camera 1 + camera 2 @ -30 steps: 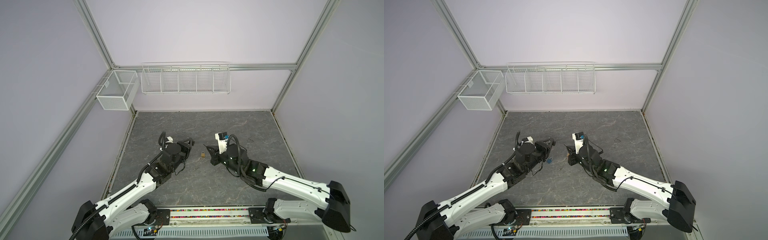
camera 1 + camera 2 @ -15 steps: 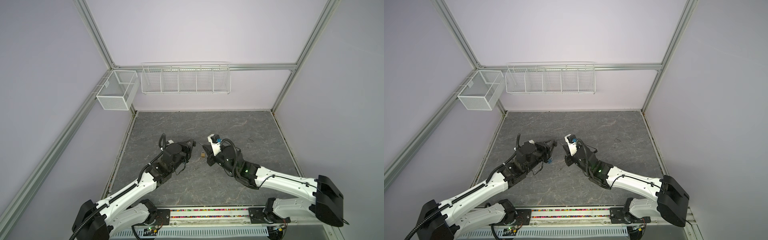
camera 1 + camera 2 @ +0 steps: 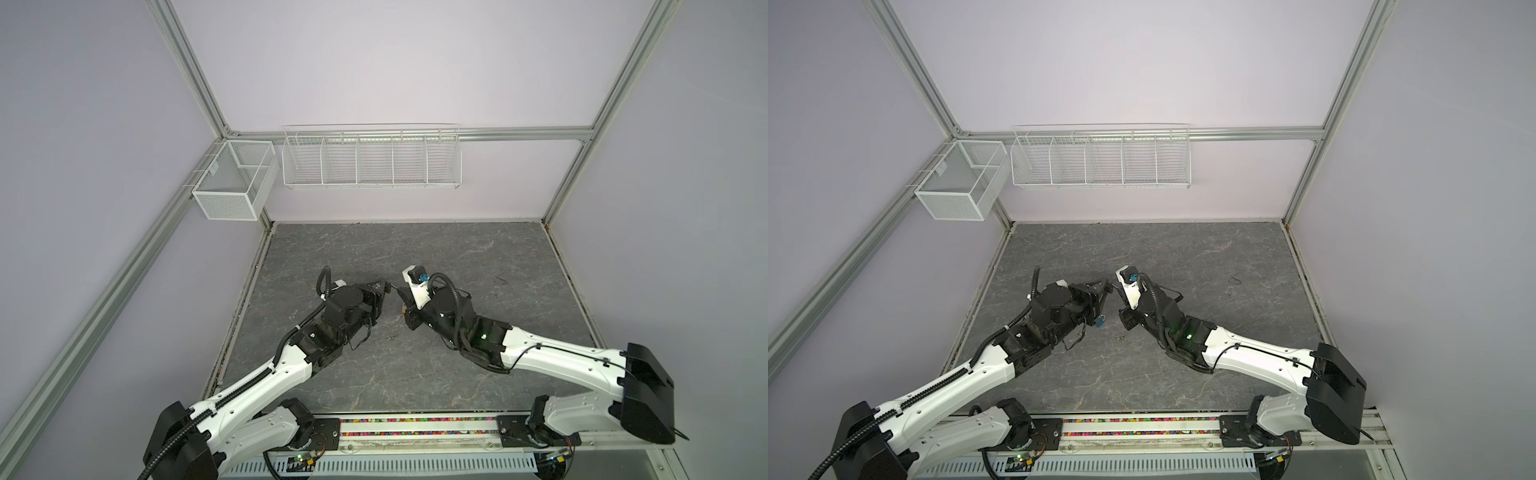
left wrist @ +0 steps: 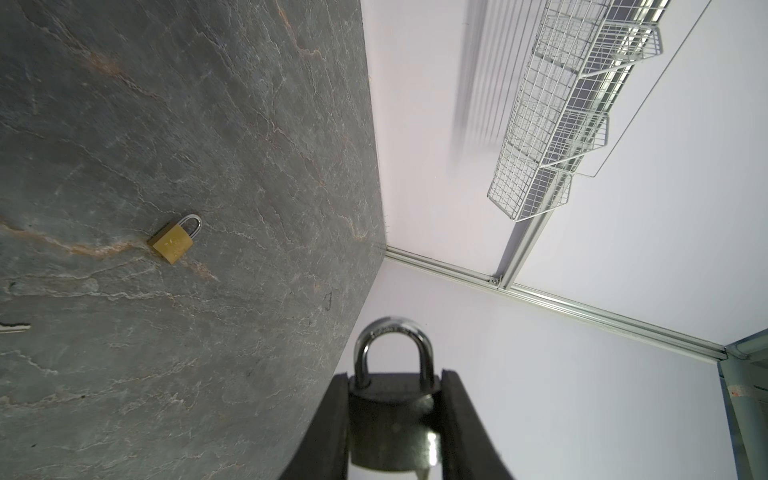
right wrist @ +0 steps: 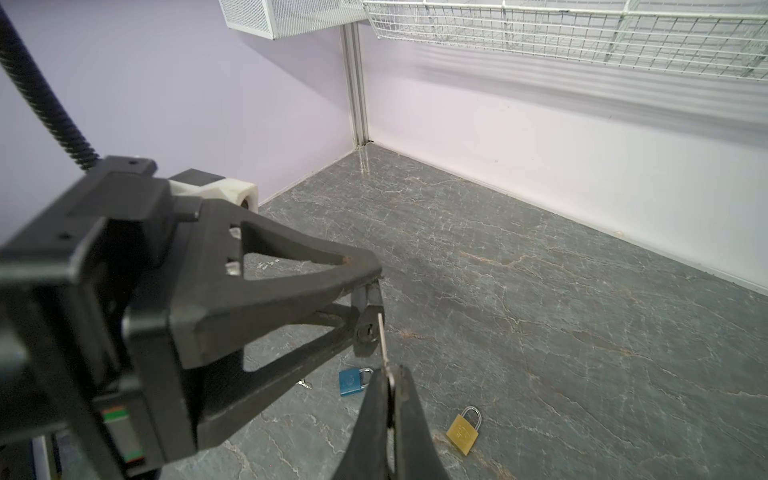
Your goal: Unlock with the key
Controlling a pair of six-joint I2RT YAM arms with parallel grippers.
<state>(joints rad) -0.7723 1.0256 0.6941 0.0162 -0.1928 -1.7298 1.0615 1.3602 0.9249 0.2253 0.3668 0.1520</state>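
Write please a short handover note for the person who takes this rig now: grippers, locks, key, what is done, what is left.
Left gripper: fingers shut on the dark padlock, held off the table, shackle closed.
Right gripper: shut on the key.
Key blade lies against the lock's bottom, beside the keyhole; not inserted.
On the table: blue padlock, brass padlock, a second key.
Done: lock and key picked up, brought together. Left: insert, turn, open the shackle.

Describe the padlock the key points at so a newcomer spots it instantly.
Find the middle of the grey tabletop. The left gripper clamps a dark grey padlock above it, facing the key. Unlike the brass padlock and blue padlock lying flat, it is held aloft.
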